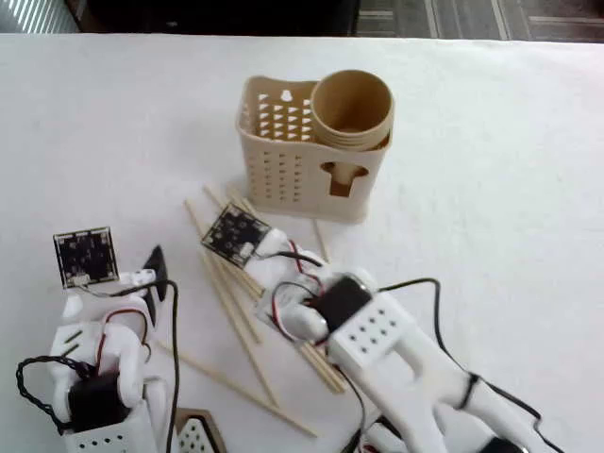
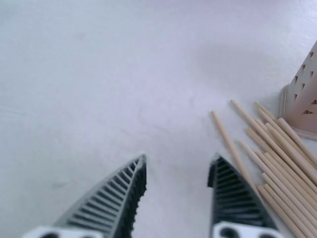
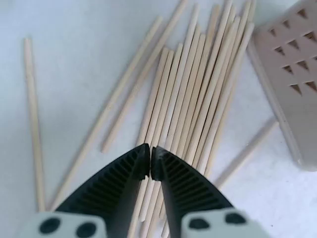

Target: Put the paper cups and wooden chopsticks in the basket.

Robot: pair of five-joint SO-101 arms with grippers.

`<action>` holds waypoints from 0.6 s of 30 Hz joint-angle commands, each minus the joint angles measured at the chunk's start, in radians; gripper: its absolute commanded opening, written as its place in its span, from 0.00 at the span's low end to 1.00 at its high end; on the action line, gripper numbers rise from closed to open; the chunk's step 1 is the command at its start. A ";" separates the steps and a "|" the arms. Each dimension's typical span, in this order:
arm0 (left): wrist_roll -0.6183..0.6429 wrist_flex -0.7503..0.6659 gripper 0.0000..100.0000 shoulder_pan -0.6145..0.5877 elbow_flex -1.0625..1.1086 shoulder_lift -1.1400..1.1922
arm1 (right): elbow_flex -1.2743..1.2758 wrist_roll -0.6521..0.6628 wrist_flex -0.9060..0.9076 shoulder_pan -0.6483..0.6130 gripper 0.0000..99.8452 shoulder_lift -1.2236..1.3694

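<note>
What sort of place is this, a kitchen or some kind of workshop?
Probably a robotics test bench, not a kitchen: a plain white table, a left arm and right arm with bare wiring, and chopsticks scattered beside a basket holding paper cups.

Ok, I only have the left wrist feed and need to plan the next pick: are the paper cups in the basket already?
Observer: Yes. The stacked tan paper cups stand upright at one end of the beige perforated plastic basket.
Operator: Good. What is the right arm doing? I don't want to collide with it.
Observer: Its jaws are shut with nothing visibly between them. They are above the pile of pale wooden chopsticks, which lies on the white table beside the basket.
</note>
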 commanded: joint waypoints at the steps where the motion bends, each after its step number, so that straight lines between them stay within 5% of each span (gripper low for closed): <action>1: 0.002 -0.035 0.12 -0.027 -0.008 -0.005 | -0.133 -0.008 -0.012 -0.002 0.03 0.148; 5: 0.002 -0.057 0.10 -0.087 -0.006 -0.005 | -0.233 -0.003 -0.012 0.005 0.11 0.314; 18: 0.002 -0.057 0.10 -0.091 -0.005 -0.005 | -0.460 0.000 -0.010 0.107 0.12 0.682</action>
